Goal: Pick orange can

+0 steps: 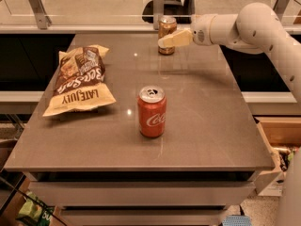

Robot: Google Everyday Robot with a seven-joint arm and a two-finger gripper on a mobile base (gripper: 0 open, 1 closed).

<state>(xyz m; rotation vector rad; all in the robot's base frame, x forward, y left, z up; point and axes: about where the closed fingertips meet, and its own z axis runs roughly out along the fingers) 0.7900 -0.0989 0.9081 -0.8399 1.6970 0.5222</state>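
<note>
View: camera view.
Table [211, 121]: had a grey-brown top and carried the three items below.
Orange can [166, 26]: stood upright near the table's far edge, about mid-width, with its silver top showing.
Gripper [165, 40]: was at the orange can's lower front, having reached in from the right, and its cream tip overlapped the can's body.
Gripper state: could not be told as either spread or clamped on the can.
Arm [256, 27]: was white and entered from the upper right.
Red Coca-Cola can [152, 113]: stood upright at the table's centre, well apart from the orange can.
Late July chip bag [80, 81]: lay flat on the table's left side.
</note>
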